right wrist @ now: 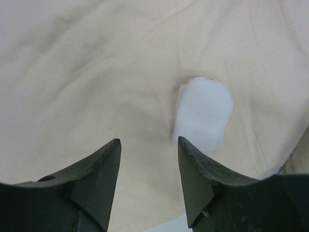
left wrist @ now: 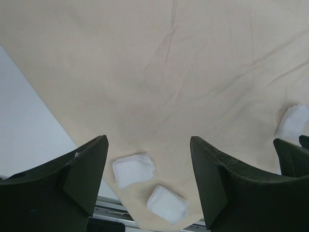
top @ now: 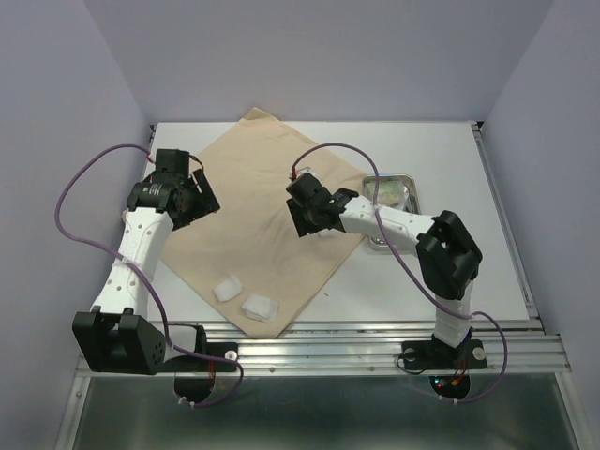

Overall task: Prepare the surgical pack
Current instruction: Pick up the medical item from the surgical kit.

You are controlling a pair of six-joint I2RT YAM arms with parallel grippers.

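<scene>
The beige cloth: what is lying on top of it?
Two white gauze pads near its front corner and a third pad by the right gripper. Anything beneath the cloth is covered.

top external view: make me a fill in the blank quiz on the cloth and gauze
On the cloth, at its near corner, lie ___ gauze pads. The steel tray sits to the cloth's ___. The left gripper and right gripper are both ___.
Missing: two; right; open.
</scene>
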